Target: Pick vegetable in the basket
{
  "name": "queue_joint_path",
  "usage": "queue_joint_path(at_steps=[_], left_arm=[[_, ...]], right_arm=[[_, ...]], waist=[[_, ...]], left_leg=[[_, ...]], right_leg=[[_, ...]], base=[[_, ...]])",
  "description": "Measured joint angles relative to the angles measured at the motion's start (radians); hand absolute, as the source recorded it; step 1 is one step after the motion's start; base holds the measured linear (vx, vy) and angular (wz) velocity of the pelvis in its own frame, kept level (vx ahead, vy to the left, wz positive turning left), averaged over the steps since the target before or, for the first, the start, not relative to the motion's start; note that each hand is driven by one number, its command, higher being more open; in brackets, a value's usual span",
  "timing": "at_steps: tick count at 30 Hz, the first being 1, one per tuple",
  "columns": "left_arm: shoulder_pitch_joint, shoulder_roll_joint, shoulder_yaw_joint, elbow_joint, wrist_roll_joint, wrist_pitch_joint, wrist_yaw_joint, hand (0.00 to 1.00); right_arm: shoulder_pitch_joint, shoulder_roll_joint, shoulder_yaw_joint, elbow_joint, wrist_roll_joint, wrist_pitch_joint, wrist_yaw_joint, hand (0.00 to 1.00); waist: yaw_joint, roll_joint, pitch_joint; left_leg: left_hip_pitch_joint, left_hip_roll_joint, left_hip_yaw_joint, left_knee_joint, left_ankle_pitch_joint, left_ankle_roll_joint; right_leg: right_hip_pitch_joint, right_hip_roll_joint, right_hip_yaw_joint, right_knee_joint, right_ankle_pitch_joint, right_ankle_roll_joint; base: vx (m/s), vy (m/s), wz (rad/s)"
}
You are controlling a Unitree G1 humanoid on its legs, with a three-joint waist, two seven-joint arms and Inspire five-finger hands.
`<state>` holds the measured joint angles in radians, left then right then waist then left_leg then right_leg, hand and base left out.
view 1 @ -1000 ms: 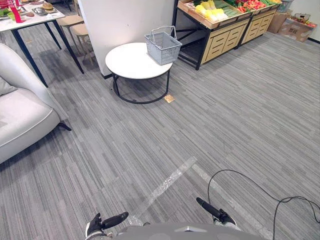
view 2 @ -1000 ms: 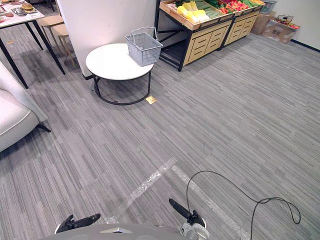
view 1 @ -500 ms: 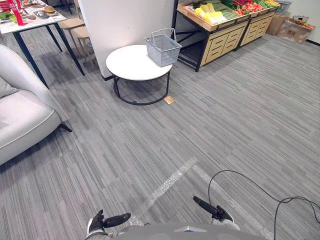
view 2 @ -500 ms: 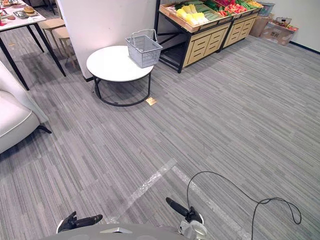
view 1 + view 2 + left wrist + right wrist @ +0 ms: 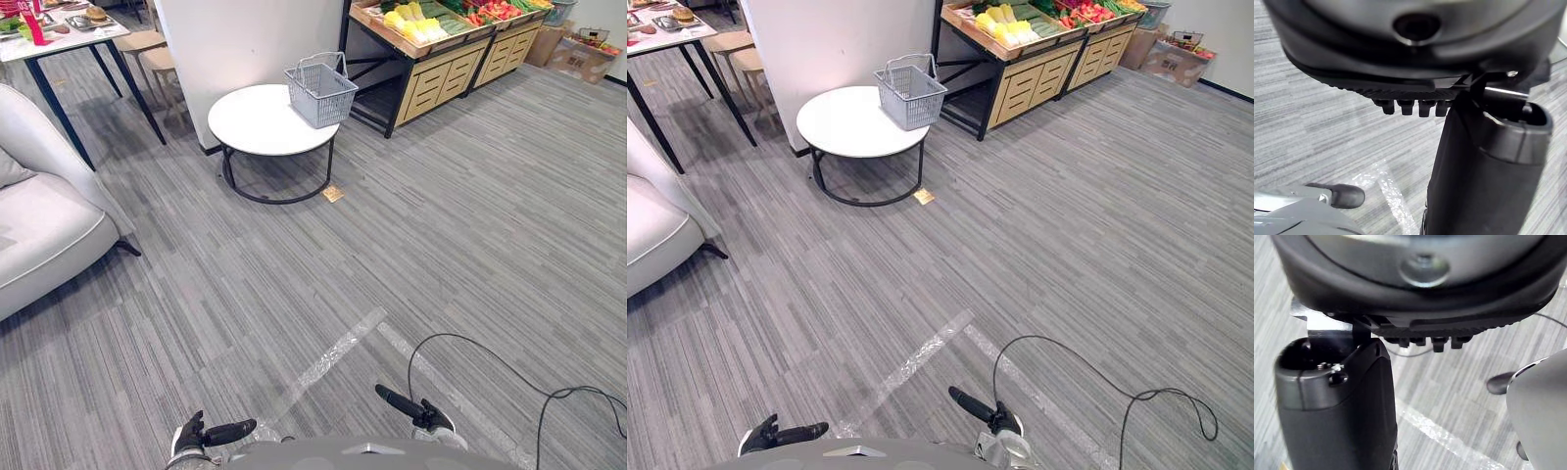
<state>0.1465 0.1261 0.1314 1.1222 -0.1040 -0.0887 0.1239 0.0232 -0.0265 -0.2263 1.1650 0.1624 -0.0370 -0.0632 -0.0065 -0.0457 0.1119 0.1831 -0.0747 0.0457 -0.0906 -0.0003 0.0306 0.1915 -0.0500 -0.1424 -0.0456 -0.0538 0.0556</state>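
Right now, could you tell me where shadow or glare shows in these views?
Left eye view: soft shadow on the floor under the round table, while the basket on it is evenly lit. Right eye view: the clear tape strip on the floor glints.

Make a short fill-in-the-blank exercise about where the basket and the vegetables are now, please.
1. The grey basket stands on the round ___ table.
2. The vegetables lie on a ___ stand, not in the basket.
3. The left hand and the right hand hold ___.
Missing words: white; wooden; nothing.
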Motion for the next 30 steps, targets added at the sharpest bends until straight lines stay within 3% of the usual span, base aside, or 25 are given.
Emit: queue_joint_path(at_steps=[21, 25, 30], left_arm=[[0.0, 0.006, -0.019, 0.006, -0.002, -0.004, -0.007, 1.0], [-0.002, 0.007, -0.018, -0.001, -0.003, -0.006, -0.018, 1.0], [-0.003, 0.013, -0.017, -0.008, -0.005, -0.018, -0.02, 1.0]], right_arm=[[0.0, -0.001, 0.001, -0.001, 0.0, 0.0, 0.01, 1.0], [-0.004, -0.007, 0.003, -0.002, 0.0, 0.0, 0.011, 1.0], [-0.008, -0.004, 0.001, -0.004, 0.003, -0.002, 0.01, 1.0]], waist=[[0.001, -0.003, 0.009], [0.003, -0.003, 0.013], [0.005, -0.015, 0.031]], left_leg=[[-0.005, 0.0, 0.014, 0.0, -0.002, -0.003], [-0.037, 0.002, 0.03, 0.001, -0.001, -0.001], [-0.03, -0.003, 0.052, 0.004, -0.003, -0.003]], right_leg=[[-0.001, 0.0, 0.005, -0.009, 0.003, 0.003], [-0.054, 0.0, 0.019, 0.024, 0.002, 0.001], [-0.06, -0.006, 0.041, 0.038, 0.001, 0.002]], base=[[-0.02, -0.02, 0.0], [-0.02, -0.004, -0.11], [-0.02, 0.002, -0.13]])
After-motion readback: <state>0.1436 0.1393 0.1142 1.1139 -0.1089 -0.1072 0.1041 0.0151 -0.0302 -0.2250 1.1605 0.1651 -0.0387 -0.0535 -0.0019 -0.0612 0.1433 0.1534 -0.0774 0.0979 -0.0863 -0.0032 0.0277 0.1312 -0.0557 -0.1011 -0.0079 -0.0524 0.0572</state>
